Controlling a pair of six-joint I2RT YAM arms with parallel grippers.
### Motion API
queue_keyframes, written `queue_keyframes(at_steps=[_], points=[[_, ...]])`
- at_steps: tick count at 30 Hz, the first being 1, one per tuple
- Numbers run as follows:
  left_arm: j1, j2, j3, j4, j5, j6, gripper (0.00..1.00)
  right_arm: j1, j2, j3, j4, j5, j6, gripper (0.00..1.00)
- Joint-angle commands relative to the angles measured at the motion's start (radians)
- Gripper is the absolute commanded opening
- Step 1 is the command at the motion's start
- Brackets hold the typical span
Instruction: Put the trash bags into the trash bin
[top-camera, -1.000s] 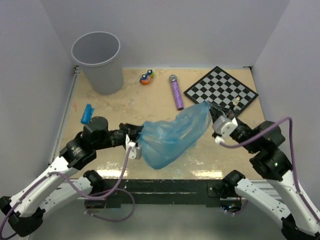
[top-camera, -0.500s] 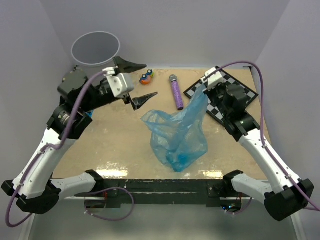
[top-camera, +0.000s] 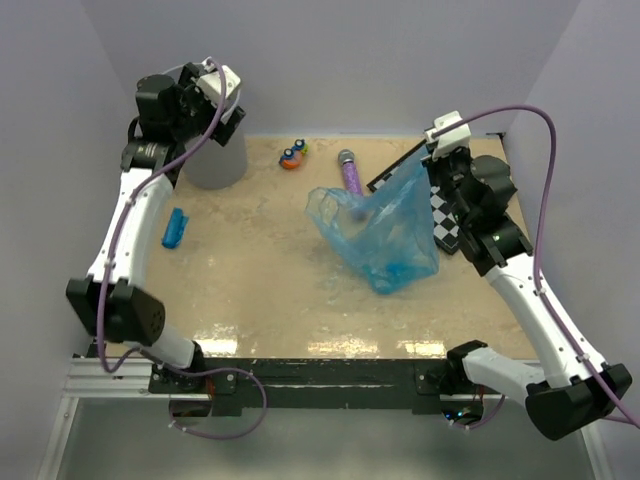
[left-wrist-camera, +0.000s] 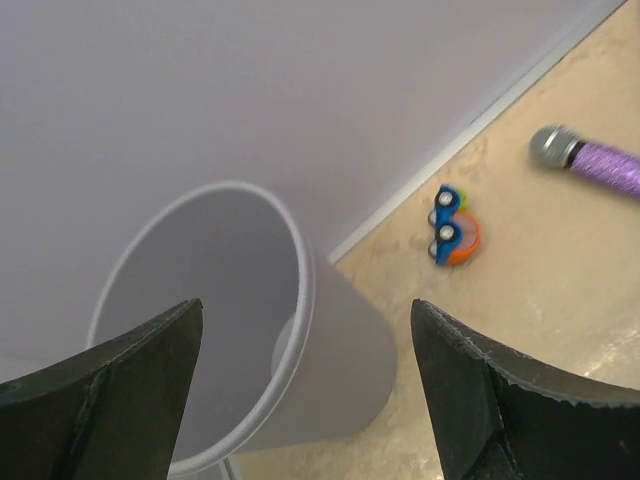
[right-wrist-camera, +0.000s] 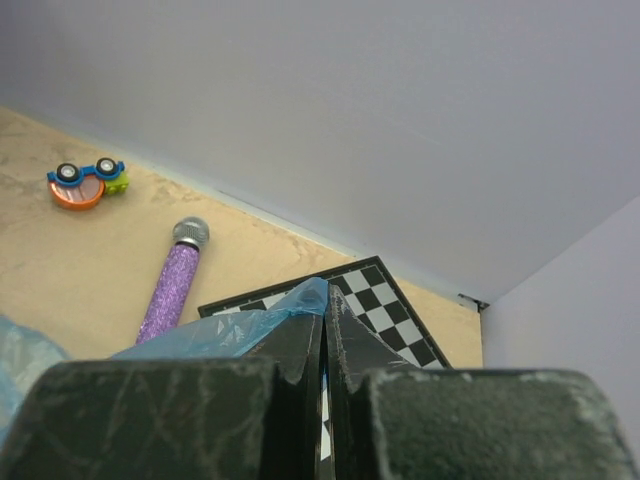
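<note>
1. Since half a second ago, we log two moves. The left gripper (top-camera: 230, 112) has swung from over the table to 11 o'clock, above the trash bin (top-camera: 214, 166). The trash bag sheet (top-camera: 386, 236) has shifted from table centre toward 2 o'clock.
2. Left gripper (left-wrist-camera: 305, 310): jaws spread wide, nothing between them. Its wrist view looks down past the bin's pale rim (left-wrist-camera: 300, 285) into the mouth.
3. Right gripper (top-camera: 432, 160): raised at 2 o'clock. In its wrist view the fingertips (right-wrist-camera: 312, 335) are pinched tight on the top corner of the sheet (right-wrist-camera: 215, 335).
4. Trash bag sheet: translucent blue and crinkled, hanging from the right gripper. We cannot tell whether its lower end touches the table (top-camera: 250, 295).
5. Trash bag roll (top-camera: 175, 227): small and blue, lying at 9 o'clock, near the bin and apart from both grippers.
6. Trash bin: grey, upright, in the 11 o'clock corner.
7. Microphone (top-camera: 350, 172): purple, at 12 o'clock, with its lower end seen through the sheet.
8. Toy car (top-camera: 293, 154): at 12 o'clock by the far wall, between bin and microphone.
9. Chessboard (top-camera: 449, 222): at 2 o'clock, partly behind the sheet.
</note>
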Motion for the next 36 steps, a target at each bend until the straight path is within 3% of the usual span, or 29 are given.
queue_keyframes(at_steps=[1, 6, 9, 20, 23, 26, 30, 36], points=[[0.082, 0.155, 0.200, -0.128, 0.041, 0.101, 0.88, -0.012, -0.034, 0.013, 0.008, -0.011, 0.028, 0.00], [0.110, 0.261, 0.208, -0.059, 0.042, 0.099, 0.87, -0.037, -0.049, -0.015, 0.015, -0.034, 0.048, 0.00], [0.112, 0.343, 0.274, -0.111, 0.047, 0.113, 0.85, -0.053, -0.059, -0.016, 0.009, -0.041, 0.056, 0.00], [0.116, 0.540, 0.460, -0.266, 0.058, 0.178, 0.61, -0.076, -0.068, -0.009, -0.008, -0.071, 0.060, 0.00], [0.118, 0.574, 0.526, -0.328, 0.073, 0.191, 0.50, -0.076, -0.063, -0.003, -0.005, -0.075, 0.063, 0.00], [0.118, 0.552, 0.517, -0.380, 0.134, 0.208, 0.33, -0.080, -0.066, 0.002, -0.003, -0.075, 0.063, 0.00], [0.110, 0.441, 0.416, -0.424, 0.234, 0.215, 0.03, -0.083, -0.068, 0.025, -0.005, -0.087, 0.056, 0.00], [0.050, 0.169, 0.199, -0.469, 0.282, 0.245, 0.00, -0.083, -0.036, 0.082, 0.008, -0.109, 0.060, 0.00]])
